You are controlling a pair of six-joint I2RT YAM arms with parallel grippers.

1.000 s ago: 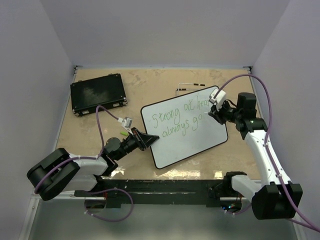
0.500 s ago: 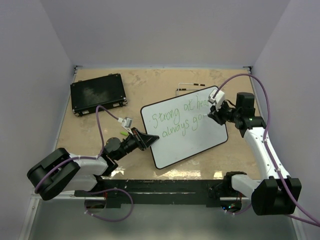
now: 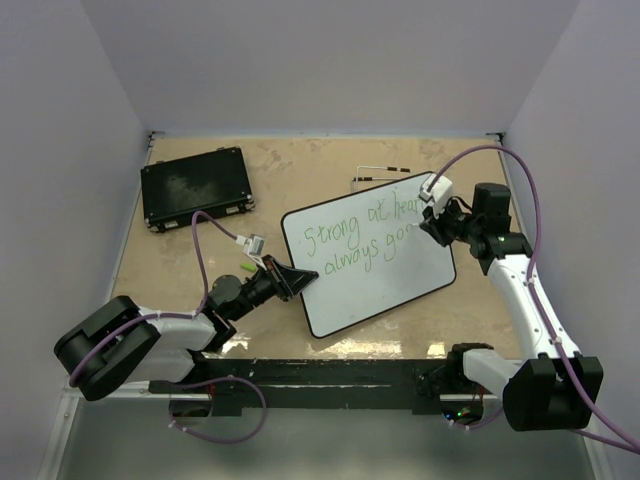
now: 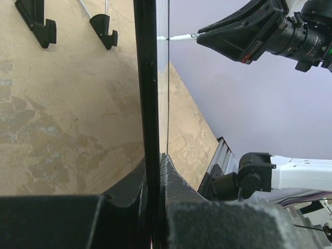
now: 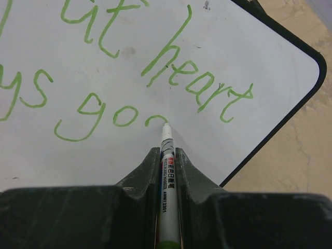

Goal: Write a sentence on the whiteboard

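Pinched tight — left fingers [image 4: 128, 193] low, right fingers [image 5: 141, 175] reaching inward.

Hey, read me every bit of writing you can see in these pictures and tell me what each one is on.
"Strong at heart": green handwriting, top line on the whiteboard.
"always go": green second line, same board; the next letter is only begun at the marker tip.
Print on the marker's barrel: too small to read.
Black case: no readable text.

Whiteboard [image 3: 370, 290] glossy, smooth; tabletop [image 3: 300, 170] mottled, somewhat glossy; marker [image 5: 167, 171] smooth plastic.
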